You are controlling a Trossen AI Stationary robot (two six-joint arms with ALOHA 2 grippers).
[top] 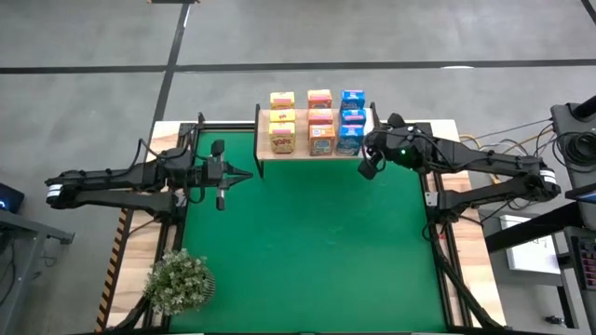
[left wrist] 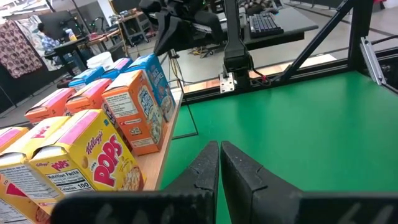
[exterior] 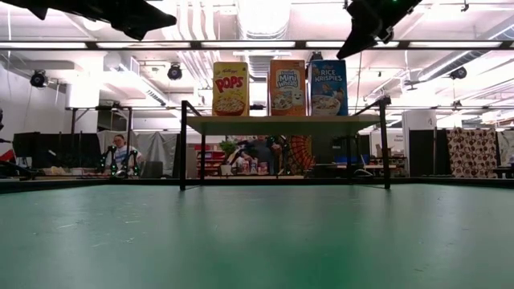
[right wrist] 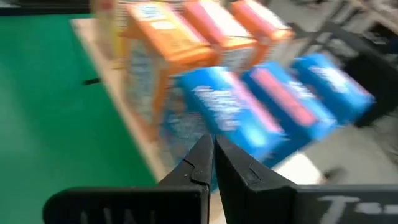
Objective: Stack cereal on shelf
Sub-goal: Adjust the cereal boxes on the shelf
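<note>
Nine small cereal boxes stand on the light-wood shelf point(top: 307, 156) point(exterior: 281, 123) at the mat's far edge, in three rows: yellow point(top: 282, 121) point(left wrist: 87, 155), orange-pink point(top: 320, 119) point(left wrist: 134, 115) and blue point(top: 351, 119) point(right wrist: 236, 112). In the low view the front boxes read Pops point(exterior: 230, 88), Mini Wheats point(exterior: 287, 87) and Rice Krispies point(exterior: 328, 87). My left gripper point(top: 244, 175) point(left wrist: 219, 152) is shut and hovers left of the shelf's near left corner. My right gripper point(top: 368, 169) point(exterior: 353, 44) point(right wrist: 211, 146) is shut, raised beside the shelf's near right corner, close to the blue boxes.
The big green mat point(top: 307, 251) spreads in front of the shelf toward the near edge. A bushy potted plant point(top: 180, 279) stands at the near left corner. Black frame rails point(top: 438, 200) run along the table's sides. A person point(exterior: 120, 152) sits in the room beyond.
</note>
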